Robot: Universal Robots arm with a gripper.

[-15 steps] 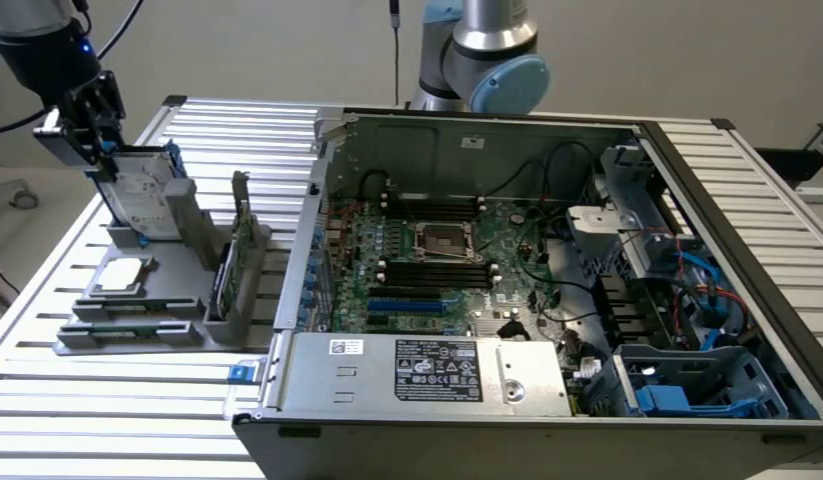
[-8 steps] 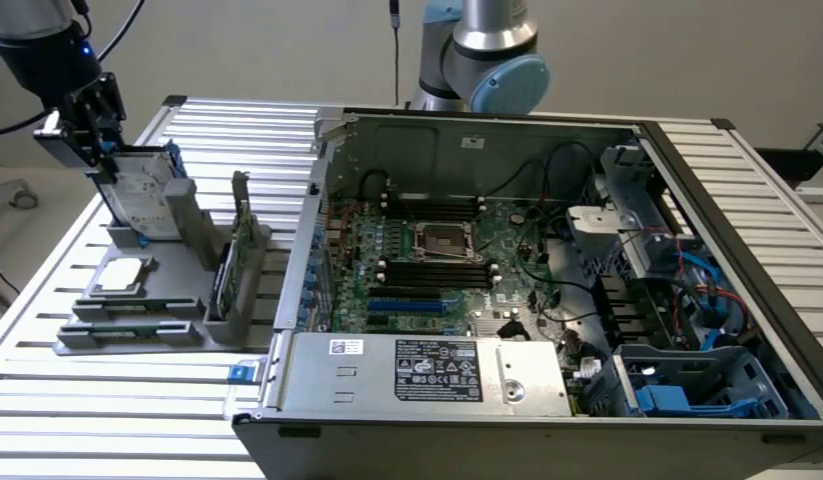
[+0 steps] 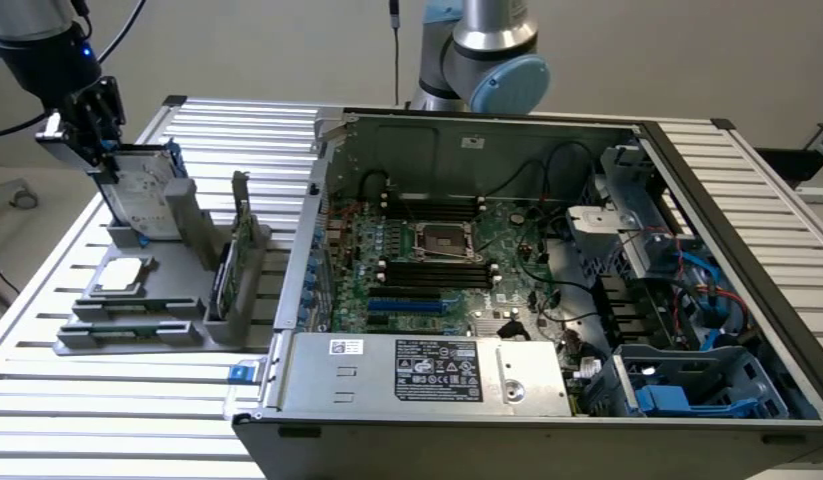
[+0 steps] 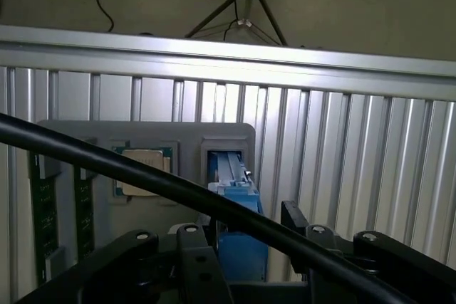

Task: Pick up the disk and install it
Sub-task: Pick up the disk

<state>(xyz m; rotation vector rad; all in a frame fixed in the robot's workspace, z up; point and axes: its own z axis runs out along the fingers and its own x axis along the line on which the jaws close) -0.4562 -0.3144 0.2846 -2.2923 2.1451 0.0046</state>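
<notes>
Slatted aluminium worktop. Flat silver-grey metal disk in blue plastic carrier stands upright in the grey plastic fixture. Black fingers straddle its top edge, unclenched. Pick-up step, we judge; gripping calls for square closure on the carrier.

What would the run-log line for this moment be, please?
stage: pick-up | gripper: open, astride top of disk | disk: upright in grey holder, not lifted
</notes>
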